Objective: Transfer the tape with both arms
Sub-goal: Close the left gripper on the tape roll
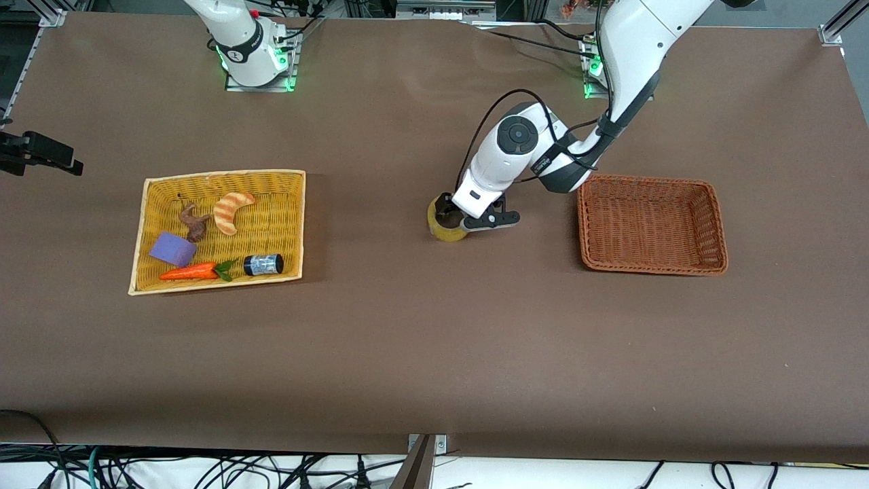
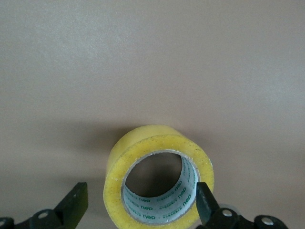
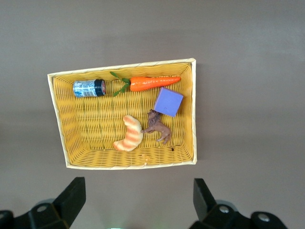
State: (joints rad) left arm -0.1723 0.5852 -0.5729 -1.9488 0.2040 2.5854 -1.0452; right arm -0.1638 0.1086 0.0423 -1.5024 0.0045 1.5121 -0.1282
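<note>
The tape [image 1: 446, 225] is found lying flat on the table [image 1: 421, 339], roughly midway between the yellow basket [image 1: 153, 192] and the brown basket [image 1: 652, 266]. The left gripper [image 1: 453, 219] is lowered onto it; in the left wrist view the tape [image 2: 143, 148] is seen with one finger [image 2: 204, 200] over its right rim and the other finger [image 2: 74, 202] outside the ring, spread apart and not closed on the roll (no pinch on the wall is seen).

The right arm [image 1: 237, 34] is held raised at its own end of the table and waits. The right gripper [image 3: 138, 202] is seen over the table beside the yellow basket [image 3: 59, 114], its fingers parted and nothing between them.

In the yellow basket a croissant [image 1: 231, 210], a brown figure [image 1: 193, 221], a purple block [image 1: 173, 249], a carrot [image 1: 190, 272] and a jar [image 1: 263, 264] are recorded. The brown basket lies toward the left arm's end.
</note>
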